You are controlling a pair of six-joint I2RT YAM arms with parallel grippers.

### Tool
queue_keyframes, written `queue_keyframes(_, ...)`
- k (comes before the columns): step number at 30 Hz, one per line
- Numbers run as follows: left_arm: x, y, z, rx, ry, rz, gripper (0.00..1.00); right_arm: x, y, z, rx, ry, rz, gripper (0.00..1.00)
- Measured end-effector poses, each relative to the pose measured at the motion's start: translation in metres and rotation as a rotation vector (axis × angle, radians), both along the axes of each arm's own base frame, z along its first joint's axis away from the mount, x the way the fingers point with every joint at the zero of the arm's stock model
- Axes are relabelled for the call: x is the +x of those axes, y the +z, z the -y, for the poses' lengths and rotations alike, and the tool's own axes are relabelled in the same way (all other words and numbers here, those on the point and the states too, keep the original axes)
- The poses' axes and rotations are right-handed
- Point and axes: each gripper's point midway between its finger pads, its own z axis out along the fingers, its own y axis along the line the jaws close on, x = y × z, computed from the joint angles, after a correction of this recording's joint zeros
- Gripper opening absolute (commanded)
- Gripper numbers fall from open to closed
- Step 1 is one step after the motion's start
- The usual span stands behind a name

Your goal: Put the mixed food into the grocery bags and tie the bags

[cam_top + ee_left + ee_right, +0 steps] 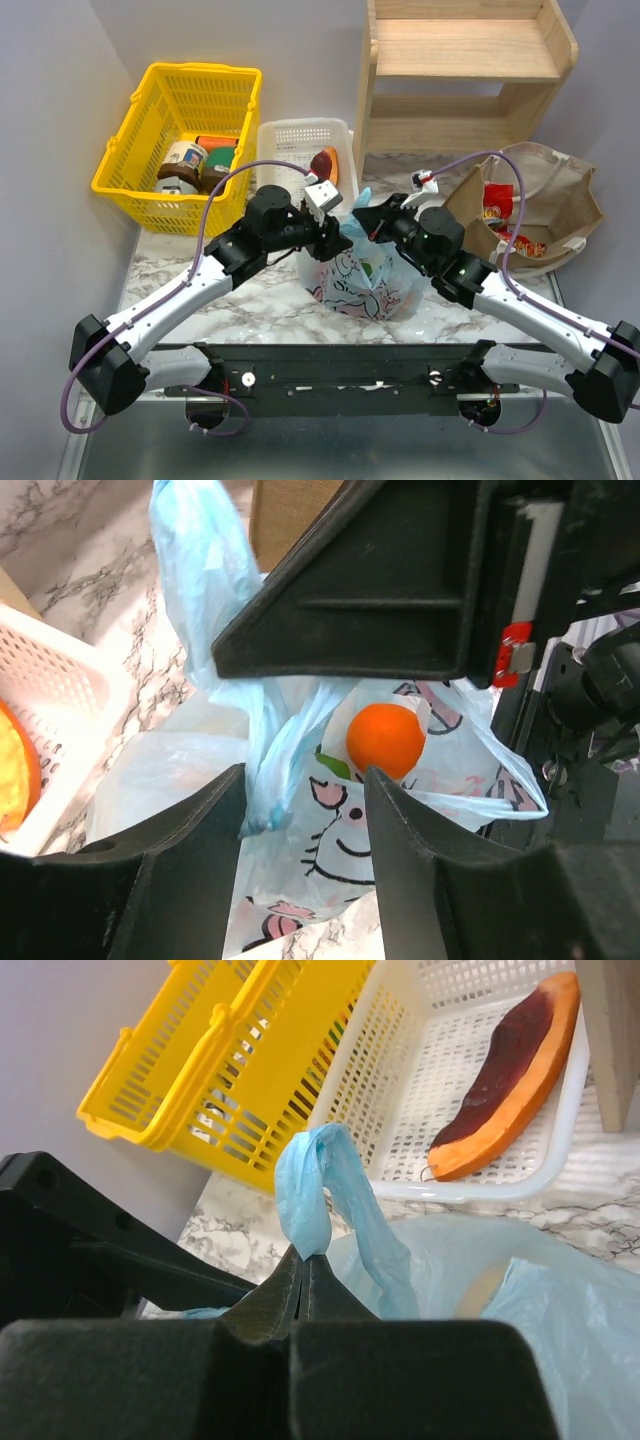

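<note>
The light-blue cartoon-print bag (362,278) stands mid-table between both grippers. My right gripper (303,1260) is shut on one twisted handle loop (318,1185) of this bag and holds it up. My left gripper (305,790) is open. The bag's other handle strand (268,765) hangs between its fingers, close to the left finger (190,830). An orange round fruit (385,738) and a green leaf show inside the bag. The tan-brown bag (555,195) lies open at the right with red snack packets (498,205) in it.
A yellow mesh basket (150,150) with jars stands at the back left. A white slotted tray (290,140) holds the purple-and-orange wedge (505,1075) just behind the blue bag. A wooden shelf (460,70) stands at the back right.
</note>
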Motion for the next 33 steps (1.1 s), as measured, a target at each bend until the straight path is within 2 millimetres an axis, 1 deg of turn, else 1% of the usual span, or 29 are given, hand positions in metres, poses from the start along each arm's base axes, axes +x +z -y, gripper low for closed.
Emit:
queue_keyframes(4, 0.003, -0.002, -0.001, 0.001, 0.009, -0.007, 0.45, -0.001, 0.008, 0.004, 0.009, -0.009, 0.019, 0.01)
queue_keyframes(6, 0.004, -0.003, -0.001, 0.002, 0.011, -0.015, 0.45, -0.002, 0.008, 0.005, 0.007, -0.012, 0.022, 0.01)
queue_keyframes(8, 0.004, -0.004, 0.0, -0.001, 0.012, -0.02, 0.52, -0.002, 0.006, 0.006, 0.002, -0.014, 0.021, 0.01)
queue_keyframes(12, 0.005, -0.002, 0.002, -0.013, 0.005, -0.023, 0.59, -0.002, 0.003, 0.006, -0.009, -0.013, 0.022, 0.01)
queue_keyframes(15, 0.008, 0.003, 0.007, -0.021, -0.006, -0.024, 0.67, -0.002, 0.003, 0.007, -0.012, -0.013, 0.026, 0.01)
queue_keyframes(16, 0.009, 0.004, 0.009, -0.023, -0.01, -0.024, 0.73, -0.002, 0.004, 0.007, -0.012, -0.012, 0.028, 0.01)
queue_keyframes(18, 0.012, 0.008, 0.013, -0.028, -0.019, -0.023, 0.75, -0.003, 0.005, 0.008, -0.011, -0.012, 0.031, 0.01)
queue_keyframes(20, 0.015, 0.011, 0.018, -0.033, -0.026, -0.024, 0.75, -0.003, 0.006, 0.009, -0.008, -0.012, 0.034, 0.01)
queue_keyframes(21, 0.017, 0.011, 0.02, -0.032, -0.029, -0.027, 0.74, -0.004, 0.007, 0.009, -0.006, -0.012, 0.036, 0.01)
queue_keyframes(25, 0.023, 0.009, 0.029, -0.029, -0.045, -0.043, 0.56, -0.007, 0.01, 0.012, -0.003, -0.012, 0.048, 0.01)
queue_keyframes(27, 0.026, 0.005, 0.034, -0.026, -0.052, -0.054, 0.53, -0.008, 0.011, 0.014, -0.003, -0.012, 0.054, 0.01)
queue_keyframes(28, 0.027, 0.003, 0.034, -0.024, -0.053, -0.06, 0.49, -0.009, 0.012, 0.016, -0.003, -0.012, 0.059, 0.01)
queue_keyframes(30, 0.028, -0.001, 0.035, -0.021, -0.057, -0.074, 0.46, -0.011, 0.014, 0.019, -0.003, -0.015, 0.07, 0.01)
queue_keyframes(31, 0.029, -0.002, 0.036, -0.025, -0.059, -0.084, 0.42, -0.012, 0.015, 0.021, -0.002, -0.017, 0.076, 0.01)
queue_keyframes(33, 0.03, -0.003, 0.038, -0.034, -0.065, -0.095, 0.39, -0.014, 0.018, 0.023, 0.0, -0.019, 0.088, 0.01)
